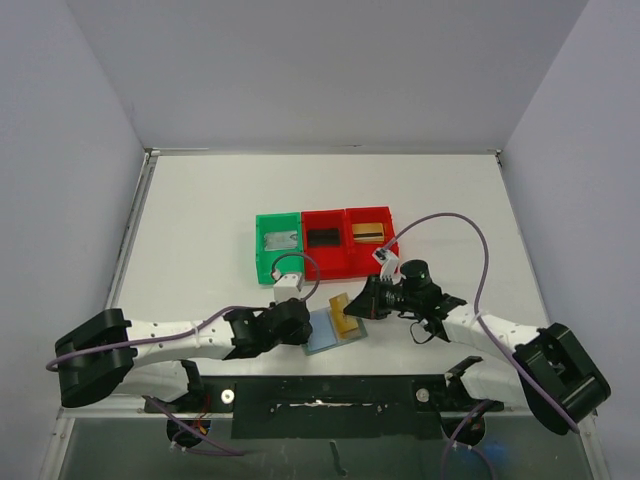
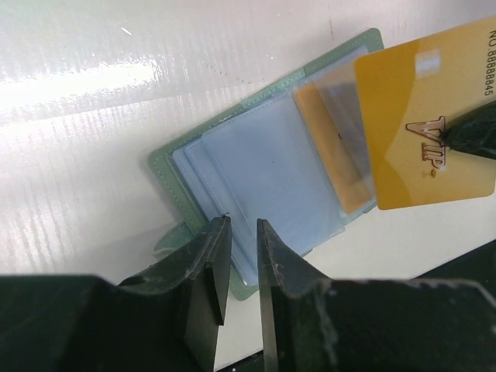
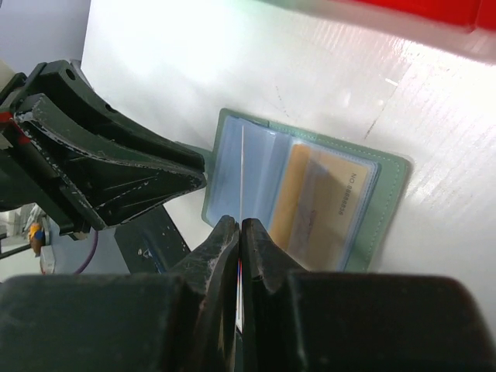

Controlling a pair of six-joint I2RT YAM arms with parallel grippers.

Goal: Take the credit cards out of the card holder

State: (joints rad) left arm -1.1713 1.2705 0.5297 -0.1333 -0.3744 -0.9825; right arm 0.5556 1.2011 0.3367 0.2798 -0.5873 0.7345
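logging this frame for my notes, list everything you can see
card holder: one, grey-green, open on the table between the arms
held gold card: one, gold, out of the holder, in the right fingers
sleeved gold card: one, gold, inside the holder's clear pocket
green bin: one, green, behind the holder, silver-grey card inside
red bins: two, red, right of the green one, black card and striped gold card inside
table: one, white
left fingers: black, slightly open at the holder's edge
right fingers: black, shut on the held gold card

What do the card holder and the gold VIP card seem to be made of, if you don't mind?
The card holder has a matte grey-green cover, likely faux leather or soft plastic, with a seam line along its edge; its inner sleeves look like clear glossy film. The gold card looks like stiff glossy plastic: it stays flat and shows glare.
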